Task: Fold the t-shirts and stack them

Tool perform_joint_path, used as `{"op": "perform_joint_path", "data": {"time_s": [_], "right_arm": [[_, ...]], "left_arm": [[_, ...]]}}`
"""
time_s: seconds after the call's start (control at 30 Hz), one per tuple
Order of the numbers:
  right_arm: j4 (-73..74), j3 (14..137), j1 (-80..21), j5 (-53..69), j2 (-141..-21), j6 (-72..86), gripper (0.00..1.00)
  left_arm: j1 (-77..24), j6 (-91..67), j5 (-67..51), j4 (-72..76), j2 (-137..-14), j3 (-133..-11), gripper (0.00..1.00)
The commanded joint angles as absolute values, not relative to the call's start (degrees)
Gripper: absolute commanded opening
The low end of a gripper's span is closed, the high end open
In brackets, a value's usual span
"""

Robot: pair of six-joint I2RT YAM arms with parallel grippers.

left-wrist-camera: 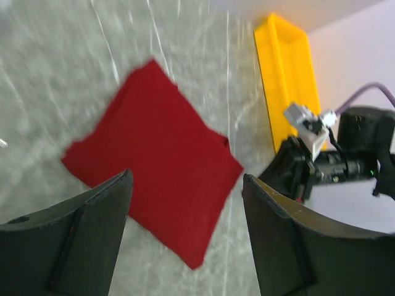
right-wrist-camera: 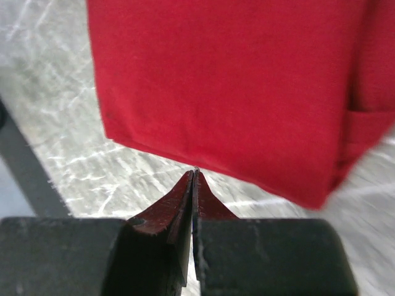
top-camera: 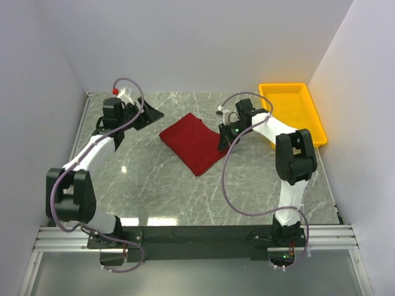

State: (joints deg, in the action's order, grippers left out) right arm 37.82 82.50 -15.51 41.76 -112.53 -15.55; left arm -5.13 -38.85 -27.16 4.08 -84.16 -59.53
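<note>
The dark red t-shirt (top-camera: 194,143) lies folded into a flat rectangle, turned at an angle, in the middle of the marble table. My left gripper (top-camera: 148,114) hovers to its left, well apart from it. In the left wrist view that gripper (left-wrist-camera: 186,179) stands open with nothing between its fingers (left-wrist-camera: 92,234), and the t-shirt (left-wrist-camera: 154,154) lies flat beyond them. My right gripper (top-camera: 222,143) sits at the shirt's right edge. In the right wrist view it (right-wrist-camera: 195,172) is shut and empty, its tips just short of the edge of the t-shirt (right-wrist-camera: 234,86).
A yellow plastic tray (top-camera: 293,110) stands at the back right corner, also seen in the left wrist view as a yellow tray (left-wrist-camera: 290,74) behind the right arm (left-wrist-camera: 327,163). White walls close in the table on three sides.
</note>
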Motion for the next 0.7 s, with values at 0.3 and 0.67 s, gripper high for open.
{"op": "perform_joint_path", "data": {"time_s": [0.3,0.67], "right_arm": [[39.6,87.3,-19.2,56.0,-120.0,-14.6,0.06],[39.4,88.9,-20.3,57.1,-125.7,-12.3,0.06]], "left_arm": [[-11.9,-52.6,-43.4,23.4,-107.8,-67.6,0.73],[-13.8,-61.3,-45.8,28.2,-125.9,-80.4,0.69]]}}
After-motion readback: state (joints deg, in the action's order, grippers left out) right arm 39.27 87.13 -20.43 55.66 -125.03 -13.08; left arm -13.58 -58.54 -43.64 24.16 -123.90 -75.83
